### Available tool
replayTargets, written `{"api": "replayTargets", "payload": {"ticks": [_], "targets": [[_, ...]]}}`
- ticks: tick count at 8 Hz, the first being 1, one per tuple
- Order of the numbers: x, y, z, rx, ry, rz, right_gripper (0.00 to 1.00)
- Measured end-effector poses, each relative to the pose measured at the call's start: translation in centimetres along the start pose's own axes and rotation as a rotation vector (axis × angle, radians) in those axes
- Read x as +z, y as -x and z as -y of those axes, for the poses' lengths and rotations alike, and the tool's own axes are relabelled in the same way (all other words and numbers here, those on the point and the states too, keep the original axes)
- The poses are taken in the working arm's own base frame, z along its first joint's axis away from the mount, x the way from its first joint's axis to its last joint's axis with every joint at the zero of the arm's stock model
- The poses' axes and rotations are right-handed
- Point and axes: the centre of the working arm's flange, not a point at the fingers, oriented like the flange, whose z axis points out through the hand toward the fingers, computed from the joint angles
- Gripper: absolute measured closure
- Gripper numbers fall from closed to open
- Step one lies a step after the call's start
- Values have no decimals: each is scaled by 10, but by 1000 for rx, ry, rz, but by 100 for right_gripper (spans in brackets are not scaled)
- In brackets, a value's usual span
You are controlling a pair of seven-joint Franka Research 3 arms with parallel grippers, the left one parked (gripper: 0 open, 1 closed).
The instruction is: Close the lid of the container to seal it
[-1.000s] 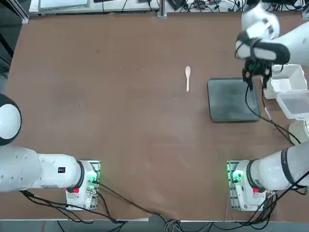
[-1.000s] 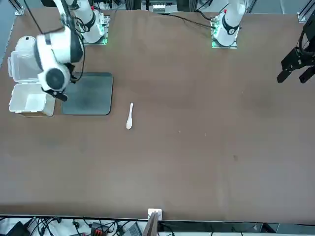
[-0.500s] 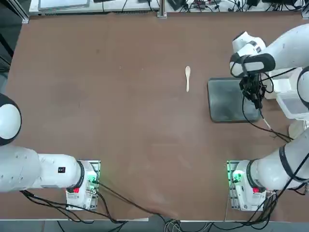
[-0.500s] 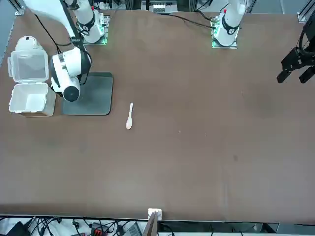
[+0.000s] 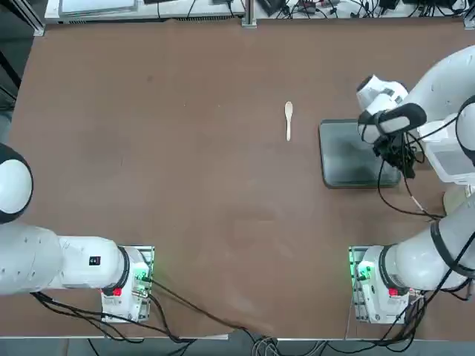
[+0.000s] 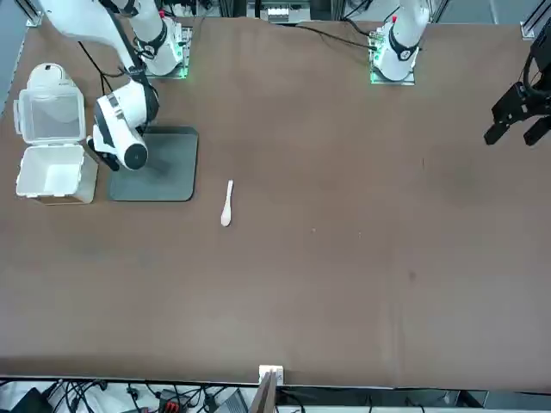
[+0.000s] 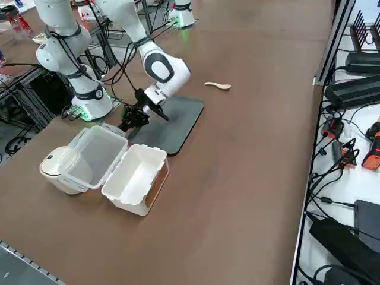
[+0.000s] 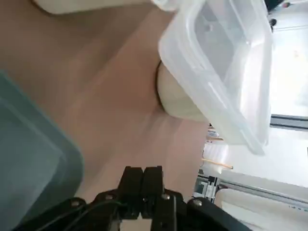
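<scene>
The container (image 6: 50, 176) is a small white box standing open at the table's right edge, also seen from the side (image 7: 136, 177). Its translucent lid (image 6: 52, 116) (image 7: 94, 154) lies flat, folded back on the hinge toward the robot (image 5: 454, 162). My right gripper (image 7: 132, 119) is shut on nothing and hangs low over the bare table, between the dark grey tray and the lid (image 8: 226, 62). In the wrist view its black fingers (image 8: 153, 182) are pressed together. From above, the gripper (image 5: 405, 170) sits off the tray's near right corner.
The dark grey flat tray (image 5: 352, 152) lies just left of the container. A round cream object (image 7: 56, 169) rests partly under the open lid. A small light spoon (image 5: 289, 119) lies left of the tray. The table edge runs close behind the container.
My right arm has swung from above the container's far side back toward the robot and dropped lower, ending beside the tray's near corner next to the lid. The container and lid have not moved.
</scene>
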Motion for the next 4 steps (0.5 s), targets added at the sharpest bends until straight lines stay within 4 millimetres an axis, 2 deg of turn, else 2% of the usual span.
{"api": "replayTargets", "payload": {"ticks": [2,4], "targets": [[22,2,-3,70,42,-21,98],[48,-11,-13,94,81,-44,98]]}}
